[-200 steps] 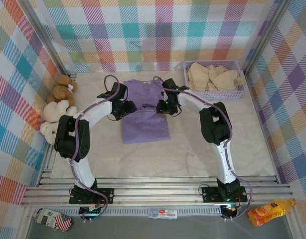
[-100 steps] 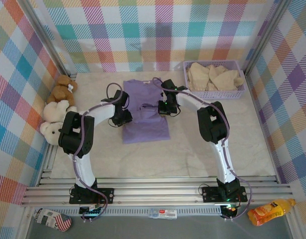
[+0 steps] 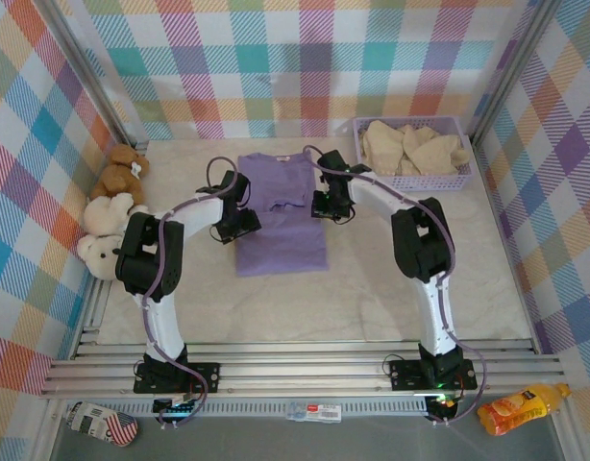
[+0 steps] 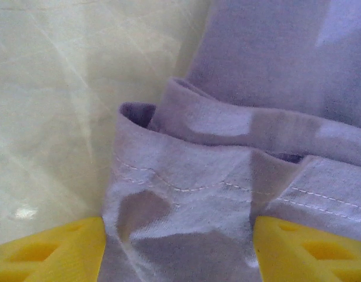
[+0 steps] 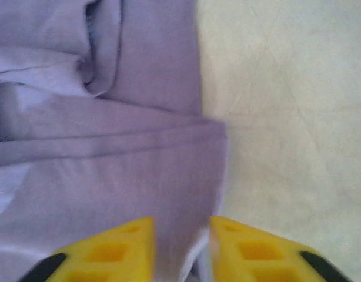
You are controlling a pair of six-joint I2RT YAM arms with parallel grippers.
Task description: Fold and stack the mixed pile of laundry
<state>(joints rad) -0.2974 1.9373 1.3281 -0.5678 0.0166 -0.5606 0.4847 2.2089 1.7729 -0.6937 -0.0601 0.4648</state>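
The left gripper [image 4: 177, 238] is standing wide open. Its yellow fingers are resting on either side of a stitched hem of the lavender shirt [image 4: 239, 64] and are not squeezing it. The right gripper [image 5: 181, 241] is showing only a narrow gap, and the shirt's right edge is running into this gap; whether it is pinching the cloth I cannot tell. The shirt is lying flat on the table [image 3: 391, 279], in the middle towards the far side, with one gripper at each side edge. The cream garment [image 3: 410, 146] is sitting in the mesh basket [image 3: 415, 181] at the far right.
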